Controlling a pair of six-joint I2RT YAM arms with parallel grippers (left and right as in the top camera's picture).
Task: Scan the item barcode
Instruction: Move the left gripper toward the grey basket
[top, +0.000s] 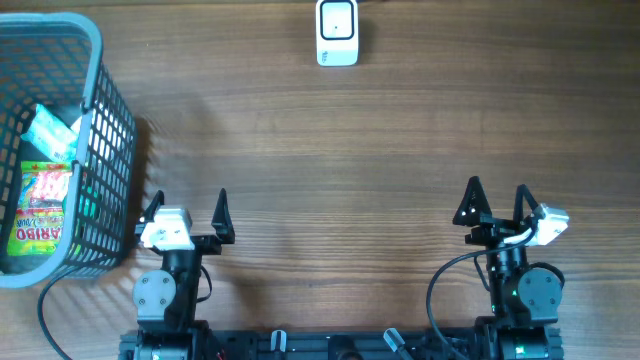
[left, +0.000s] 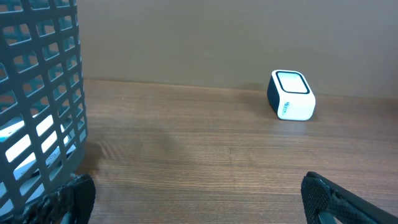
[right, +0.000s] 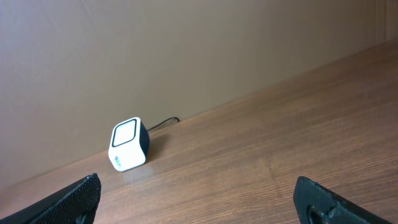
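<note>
A white barcode scanner (top: 337, 32) with a dark window stands at the far middle of the table; it also shows in the left wrist view (left: 291, 94) and the right wrist view (right: 128, 144). Items lie in the grey basket (top: 96, 60) at the left: a green and yellow Haribo bag (top: 42, 212) and a pale packet (top: 48, 128). My left gripper (top: 187, 212) is open near the front edge, just right of the basket, with nothing between its fingers (left: 326, 198). My right gripper (top: 497, 205) is open at the front right, also empty.
The basket wall (left: 37, 99) fills the left of the left wrist view, close beside the left finger. A black cable (right: 163, 123) runs from the scanner to the back wall. Bare wooden table (top: 340, 170) lies between the grippers and the scanner.
</note>
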